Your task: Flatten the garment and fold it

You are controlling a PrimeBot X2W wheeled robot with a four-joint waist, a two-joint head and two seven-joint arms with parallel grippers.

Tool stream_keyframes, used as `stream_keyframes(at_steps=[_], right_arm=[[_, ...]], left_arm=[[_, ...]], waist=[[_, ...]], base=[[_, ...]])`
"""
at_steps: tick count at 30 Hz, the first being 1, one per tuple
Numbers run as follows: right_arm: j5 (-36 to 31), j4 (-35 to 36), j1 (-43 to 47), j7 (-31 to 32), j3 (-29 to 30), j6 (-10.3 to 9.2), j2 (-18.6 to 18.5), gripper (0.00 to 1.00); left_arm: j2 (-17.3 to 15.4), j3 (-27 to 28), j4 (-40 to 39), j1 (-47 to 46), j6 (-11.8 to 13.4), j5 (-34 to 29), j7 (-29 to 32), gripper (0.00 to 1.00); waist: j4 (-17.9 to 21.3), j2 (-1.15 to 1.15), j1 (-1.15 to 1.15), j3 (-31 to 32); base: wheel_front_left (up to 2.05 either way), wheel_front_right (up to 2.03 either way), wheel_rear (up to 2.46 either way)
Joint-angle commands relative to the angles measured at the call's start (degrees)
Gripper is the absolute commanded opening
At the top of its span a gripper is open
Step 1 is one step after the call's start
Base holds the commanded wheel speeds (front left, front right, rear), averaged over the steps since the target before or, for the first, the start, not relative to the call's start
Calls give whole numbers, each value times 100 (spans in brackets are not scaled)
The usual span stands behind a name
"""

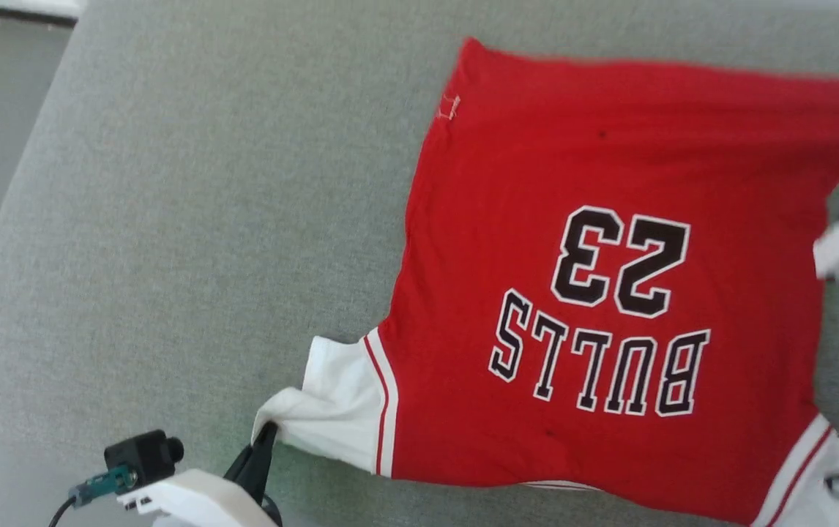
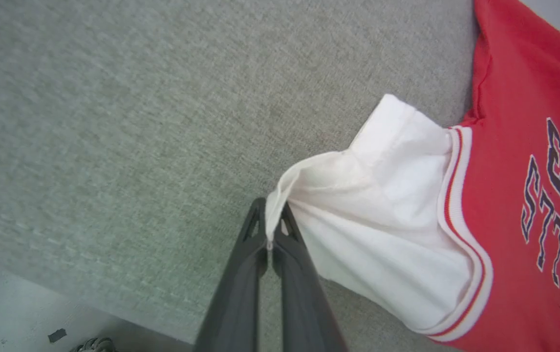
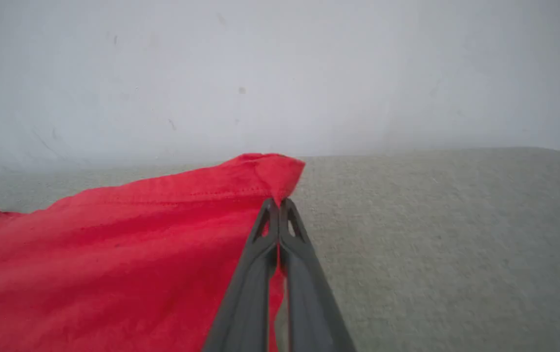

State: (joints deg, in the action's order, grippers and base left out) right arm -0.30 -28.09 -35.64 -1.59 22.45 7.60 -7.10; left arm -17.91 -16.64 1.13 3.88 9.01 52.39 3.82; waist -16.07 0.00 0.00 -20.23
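Head view: the garment [image 1: 610, 293] lies spread on the grey fabric surface [image 1: 207, 219].
Left wrist view: the left gripper [image 2: 270, 230] is clamped on the garment's white corner, with pale floor [image 2: 6, 313] below it.
Right wrist view: the right gripper [image 3: 278, 205] is clamped on the garment's red corner, with white wall [image 3: 280, 73] behind it.

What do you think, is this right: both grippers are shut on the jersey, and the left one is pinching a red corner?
Not quite. The left gripper is shut on white fabric of the jersey, not a red corner; the left wrist view shows it. The right gripper holds a red corner.
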Motion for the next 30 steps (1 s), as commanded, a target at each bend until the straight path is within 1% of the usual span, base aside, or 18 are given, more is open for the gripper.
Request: stream_keyframes(at_steps=[1,3,5,9,12,15,18,19,22,26,30], right_arm=[[132,181,473,-320,169,-11,67,0],[188,416,973,-513,347,-11,164,0],[212,661,1440,-530,482,-11,256,0],[138,1222,2283,-347,713,-11,374,0],[165,1547,2732,-56,858,-11,412,0],[398,1591,3088,453,880,-11,419,0],[569,1506,3302,1104,946,-11,420,0],[569,1506,3302,1104,946,-11,420,0],[655,1447,3416,1887,937,-11,421,0],[527,1482,3538,2904,936,-11,421,0],[472,1546,3630,3705,932,-11,422,0]], left_arm=[[-63,22,-46,134,79,-3,33,0],[-112,26,-143,252,118,6,75,0],[-172,31,-243,370,161,13,128,0],[-284,57,-414,542,273,-1,210,0],[-321,61,-524,619,319,5,248,0],[-347,45,-593,672,350,3,288,0],[-359,32,-648,700,377,3,315,0],[-359,32,-648,700,377,3,315,0],[-367,11,-678,698,397,-4,344,0],[-365,-19,-704,690,414,-17,361,0],[-361,-50,-709,668,414,-25,375,0]], waist=[[336,0,0,702],[430,0,0,894],[529,0,0,1041],[691,0,0,1218],[784,0,0,1284],[851,0,0,1330],[901,0,0,1345],[901,0,0,1345],[917,0,0,1349],[905,0,0,1332],[860,0,0,1311]], base=[[0,0,0],[0,0,0],[0,0,0],[0,0,0],[0,0,0],[0,0,0],[0,0,0],[0,0,0],[0,0,0],[0,0,0],[0,0,0]])
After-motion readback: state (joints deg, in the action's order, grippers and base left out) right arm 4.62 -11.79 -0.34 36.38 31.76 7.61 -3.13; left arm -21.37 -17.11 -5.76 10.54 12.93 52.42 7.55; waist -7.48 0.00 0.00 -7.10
